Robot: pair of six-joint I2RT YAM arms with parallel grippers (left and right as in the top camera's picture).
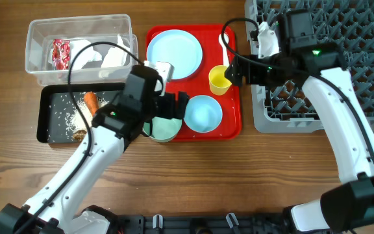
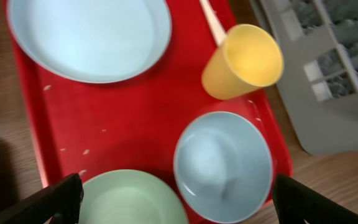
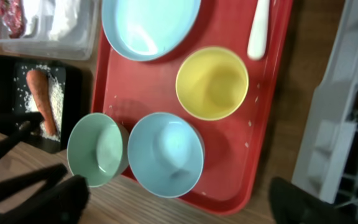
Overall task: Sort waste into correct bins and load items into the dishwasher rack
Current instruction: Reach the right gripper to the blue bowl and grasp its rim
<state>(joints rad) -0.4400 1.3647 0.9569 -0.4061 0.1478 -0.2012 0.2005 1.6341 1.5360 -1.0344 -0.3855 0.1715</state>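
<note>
Here, mint green bowl (image 2: 132,200) sits below left claw (image 2: 179,190), spread wide open

A red tray (image 2: 104,118) lies on the wooden surface (image 2: 5,130). It carries a plate (image 2: 89,34) at top left, a yellow cup (image 2: 244,62), a blue bowl (image 2: 222,165) and a green bowl (image 2: 132,199) cut by the lower edge. A spoon (image 2: 212,18) handle shows behind the cup. A few white grains (image 2: 47,88) dot the tray. The grey rack (image 2: 328,74) stands at right. The claw (image 2: 179,196) is spread wide, with nothing between its fingers (image 2: 55,202).
</note>
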